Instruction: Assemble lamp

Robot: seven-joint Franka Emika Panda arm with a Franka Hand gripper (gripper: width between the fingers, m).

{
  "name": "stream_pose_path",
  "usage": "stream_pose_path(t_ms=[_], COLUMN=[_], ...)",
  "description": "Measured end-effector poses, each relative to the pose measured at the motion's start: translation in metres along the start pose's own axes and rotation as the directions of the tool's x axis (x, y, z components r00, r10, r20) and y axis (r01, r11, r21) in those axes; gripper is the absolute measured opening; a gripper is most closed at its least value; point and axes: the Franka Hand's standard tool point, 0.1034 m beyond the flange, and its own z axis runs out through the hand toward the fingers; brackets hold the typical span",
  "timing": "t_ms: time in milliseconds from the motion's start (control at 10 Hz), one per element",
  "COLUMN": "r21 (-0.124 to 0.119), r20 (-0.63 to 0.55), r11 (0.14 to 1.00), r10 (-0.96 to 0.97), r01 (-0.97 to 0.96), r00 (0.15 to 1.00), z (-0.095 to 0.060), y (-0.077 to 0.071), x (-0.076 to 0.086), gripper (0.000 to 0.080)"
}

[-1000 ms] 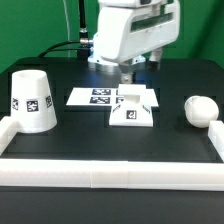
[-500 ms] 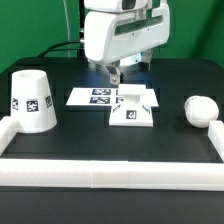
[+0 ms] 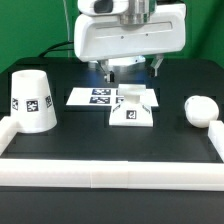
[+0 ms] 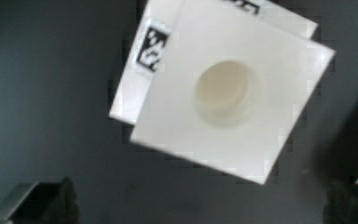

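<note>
The square lamp base (image 3: 131,108) sits mid-table with a tag on its front. In the wrist view the base (image 4: 220,95) shows its round socket facing up. The cone-shaped shade (image 3: 30,100) stands at the exterior view's left. The rounded bulb (image 3: 200,110) lies at the exterior view's right. My gripper (image 3: 131,70) hovers above and just behind the base. It is open and empty. In the wrist view the gripper (image 4: 202,195) has its dark fingertips (image 4: 43,200) spread wide, and nothing lies between them.
The marker board (image 3: 95,96) lies flat behind the base, partly hidden by it. A long white rail (image 3: 110,170) runs along the front, with raised ends at both sides. A cable hangs behind the arm.
The hand has turned and swung over the base. It now looks broader and covers more of the top of the exterior view. The lamp parts have not moved.
</note>
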Motion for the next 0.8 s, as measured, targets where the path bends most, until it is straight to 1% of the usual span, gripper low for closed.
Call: stream_pose_path(t_ms=[100,300,400,600,800], r21=[0.001,0.006,0.009,0.011,0.01], r20=[-0.002,-0.002,-0.001,0.004,0.008], r11=[1.0,0.988,0.984,0.952,0.949], r10=[0.018,0.152,0.18,0.304,0.316], r01=[-0.018,-0.152,-0.18,-0.304,-0.316], r00=[1.0,0.988,0.984,0.953,0.949], z=[0.0,0.0,0.0,0.009,0.016], y=[-0.001,-0.003,-0.003,-0.004,-0.005], x=[0.001,0.001,0.001,-0.006,-0.012], gripper=[0.0699,0.0699,0.0699,0.0699,0.0699])
